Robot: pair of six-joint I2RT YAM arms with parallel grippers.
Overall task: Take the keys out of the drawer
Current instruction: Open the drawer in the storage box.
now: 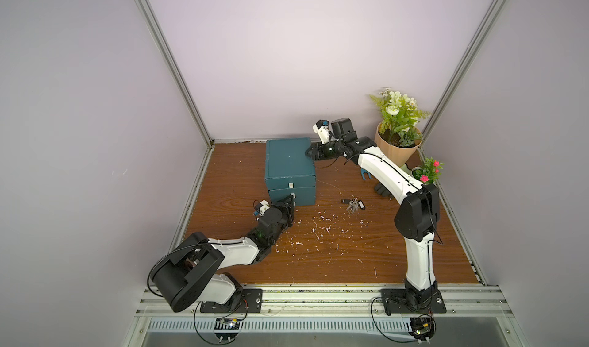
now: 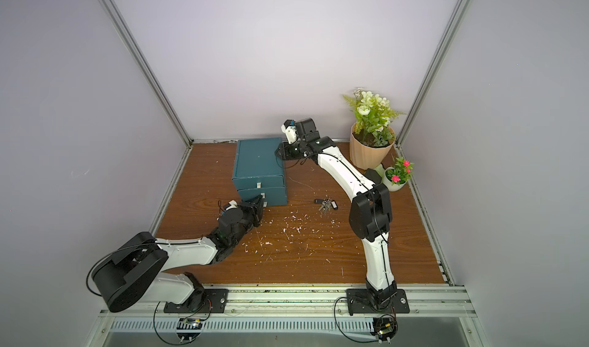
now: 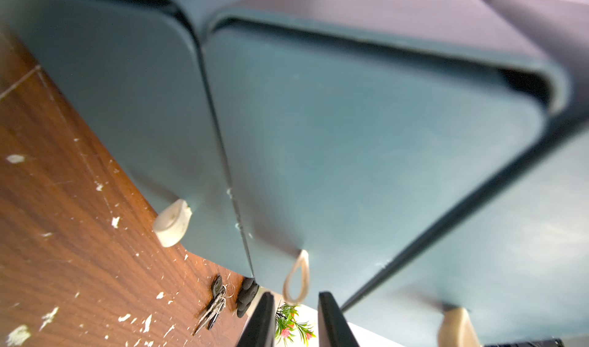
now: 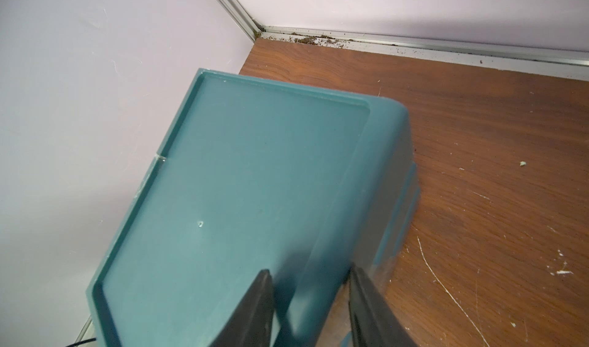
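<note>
Left hand (image 3: 296,296): jaws narrowly apart, cream pull loop (image 3: 297,277) of teal drawer unit (image 1: 287,163) between fingertips, not visibly pinched. Right hand (image 4: 309,270): jaws part-open astride unit's top edge; whether gripping, cannot tell. Keys (image 1: 352,204): silver bunch, black tags, on tabletop (image 1: 318,259) right of unit; tag writing too small to read.

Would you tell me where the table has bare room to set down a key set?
The table is barest in front, between the two arm bases, nearer than the key bunch. The right rear corner is crowded: big plant pot, small flower pot, blue fork under the right arm.
</note>
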